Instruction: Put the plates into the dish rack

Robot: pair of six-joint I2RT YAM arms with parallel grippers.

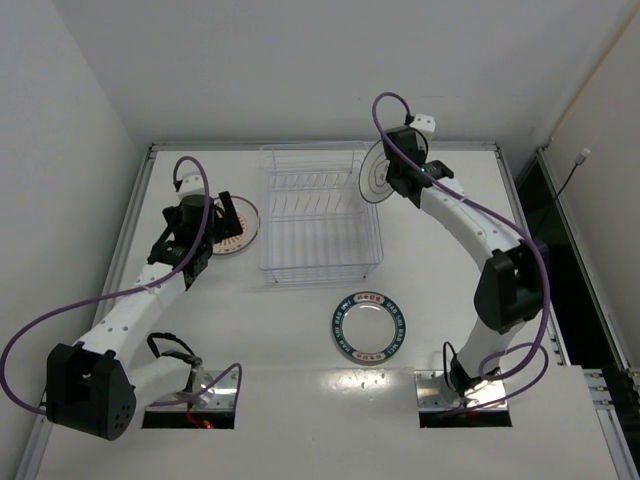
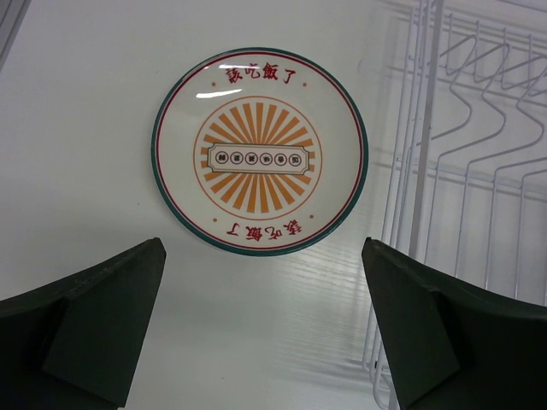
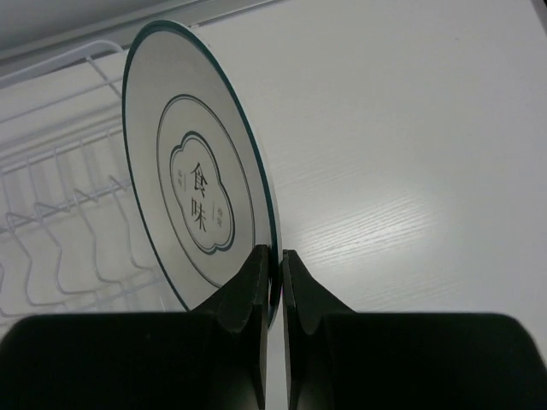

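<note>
The orange sunburst plate (image 1: 238,226) lies flat on the table left of the dish rack (image 1: 318,215); it fills the upper left wrist view (image 2: 260,151). My left gripper (image 1: 226,215) hovers over it, open and empty (image 2: 263,329). My right gripper (image 1: 392,178) is shut on the rim of the white plate with thin dark rings (image 1: 375,176), holding it upright on edge above the rack's far right corner; in the right wrist view the plate (image 3: 192,188) stands between my fingers (image 3: 275,260). The blue-rimmed plate (image 1: 369,327) lies flat in front of the rack.
The rack's wire prongs show at the right of the left wrist view (image 2: 479,171) and at the left of the right wrist view (image 3: 60,213). A raised table rim (image 1: 300,146) runs along the far edge. Purple cables loop from both arms.
</note>
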